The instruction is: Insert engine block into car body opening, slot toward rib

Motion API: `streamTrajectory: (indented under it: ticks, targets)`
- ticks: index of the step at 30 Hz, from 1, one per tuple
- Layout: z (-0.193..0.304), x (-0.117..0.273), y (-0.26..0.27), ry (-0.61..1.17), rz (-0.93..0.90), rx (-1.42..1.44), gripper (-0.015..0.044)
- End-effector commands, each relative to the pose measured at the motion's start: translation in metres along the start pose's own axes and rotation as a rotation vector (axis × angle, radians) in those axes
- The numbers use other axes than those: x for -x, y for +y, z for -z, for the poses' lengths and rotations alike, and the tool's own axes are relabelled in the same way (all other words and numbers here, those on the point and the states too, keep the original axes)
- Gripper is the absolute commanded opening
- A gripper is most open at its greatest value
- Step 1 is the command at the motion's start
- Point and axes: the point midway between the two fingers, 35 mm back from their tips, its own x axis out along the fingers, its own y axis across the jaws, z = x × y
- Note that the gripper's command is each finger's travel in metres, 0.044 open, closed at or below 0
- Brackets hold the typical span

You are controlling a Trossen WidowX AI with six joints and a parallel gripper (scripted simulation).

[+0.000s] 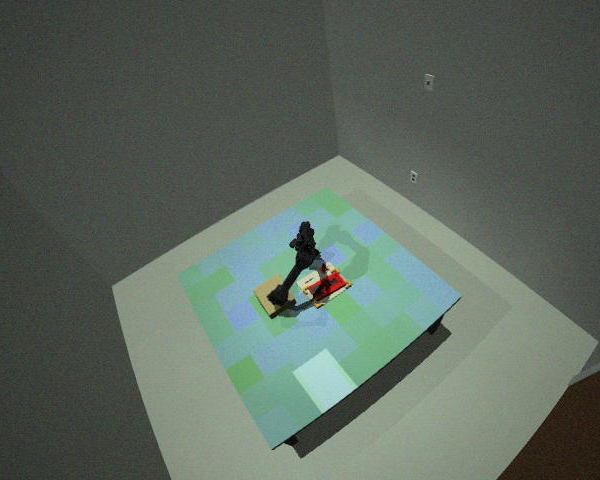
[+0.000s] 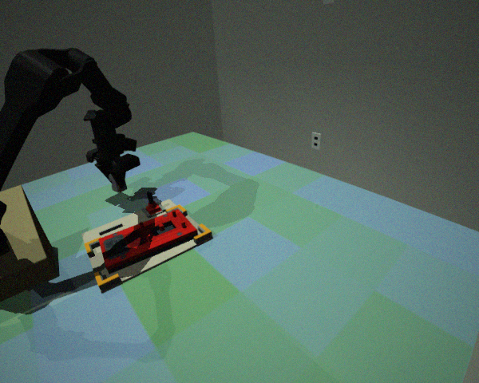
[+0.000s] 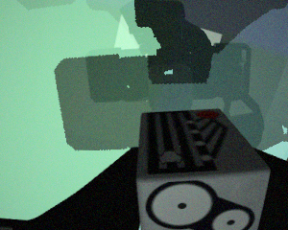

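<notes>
My fingers (image 1: 304,243) (image 2: 119,188) are closed on the grey, box-shaped engine block (image 3: 202,144), one dark finger at each side of it. On its upper face I see black grooves and slanting bars, with a red spot at the far end; the face toward my wrist camera carries two pale round discs ringed in black, one larger than the other. The block is outside the car, and I can't tell whether its underside touches the counter (image 1: 383,335) (image 2: 314,267) (image 3: 29,120), a patchwork of green and blue.

From the top view, I am reaching down between the car and the counter's upper-left edge. The flat red car body (image 1: 331,285) (image 2: 165,239) lies near the middle of the counter, on a cream board (image 1: 306,280) (image 2: 165,258) with orange corner brackets. Just beside the body, on the side toward the counter's far corner, stands a small red piece with a black upright peg (image 2: 150,196).

My arm rises from a tan block-shaped base (image 1: 261,297) (image 2: 18,206), nearer the left edge than the car is. A pale rectangle (image 1: 323,379) lies by the lower-right edge.
</notes>
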Motion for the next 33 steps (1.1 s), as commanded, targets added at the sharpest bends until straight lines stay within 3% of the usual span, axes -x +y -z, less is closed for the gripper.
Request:
streamTrajectory:
  ticks: [1,26,33]
  targets:
    - [-0.002,0.013,0.001,-0.007,-0.004,-0.006,0.0000]
    - [0.006,0.091,0.001,-0.006,0.024,-0.005,0.0000]
    - [0.005,0.068,0.000,-0.006,0.026,-0.006,0.0000]
